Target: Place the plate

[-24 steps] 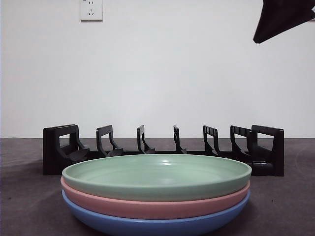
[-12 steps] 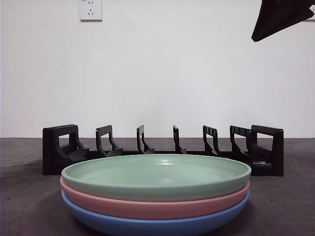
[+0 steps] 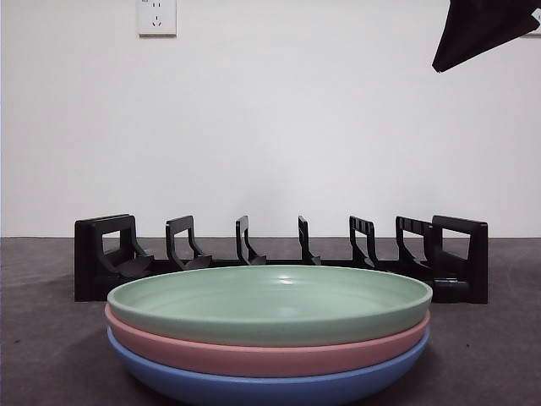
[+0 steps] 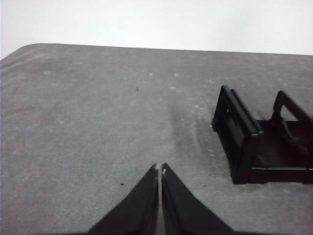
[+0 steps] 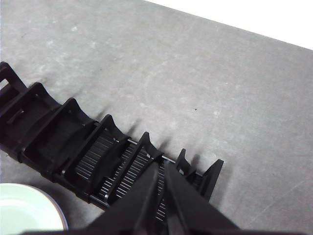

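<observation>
Three plates are stacked near the table's front: a green plate [image 3: 269,300] on top, a pink plate [image 3: 266,355] under it and a blue plate [image 3: 269,389] at the bottom. Behind the stack stands an empty black slotted plate rack [image 3: 279,258]. My right gripper [image 5: 161,166] is shut and hovers high over the rack [image 5: 98,152]; the green plate's edge [image 5: 24,210] shows beside it. In the front view that arm is only a dark tip [image 3: 482,30] at the top right. My left gripper [image 4: 160,169] is shut above bare table, apart from the rack's end [image 4: 254,142].
The table is a grey mat [image 3: 42,338] with a white wall behind it. A wall socket [image 3: 156,15] sits high on the wall at the left.
</observation>
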